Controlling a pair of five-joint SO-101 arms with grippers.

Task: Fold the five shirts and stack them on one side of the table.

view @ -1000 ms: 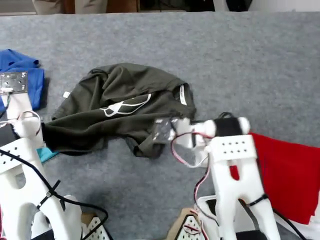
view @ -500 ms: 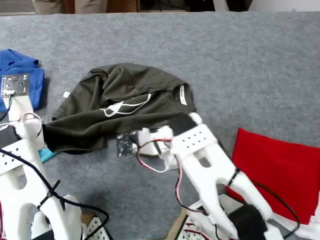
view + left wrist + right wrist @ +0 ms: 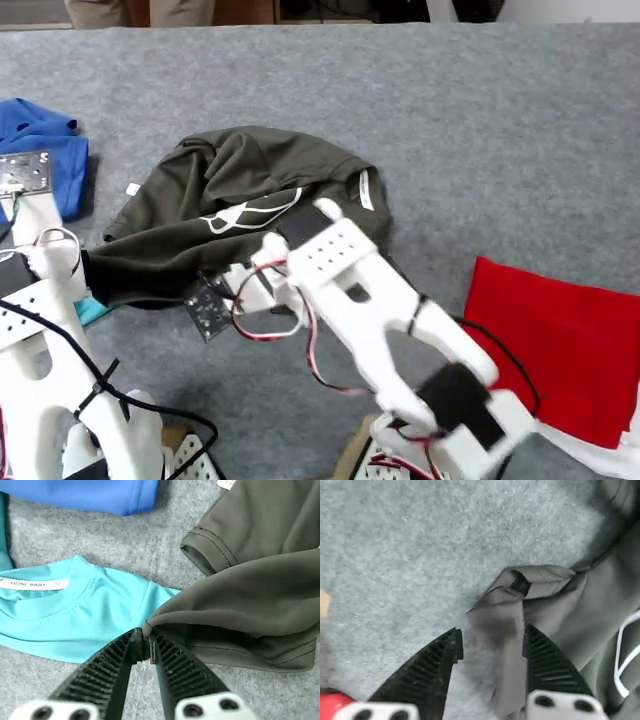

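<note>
Four shirts, one white cloth edge, two arms.
One olive shirt [image 3: 250, 190] at centre, one blue shirt [image 3: 45, 150] at far left, one teal shirt [image 3: 92, 309] below it, one red shirt [image 3: 570, 340] at lower right with the white cloth edge [image 3: 600, 462] beneath; left arm [image 3: 40, 330], right arm [image 3: 380, 320].

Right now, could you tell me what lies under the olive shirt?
Beneath the olive shirt, a teal shirt peeks out near the left fingers; the rest underneath is covered.
</note>
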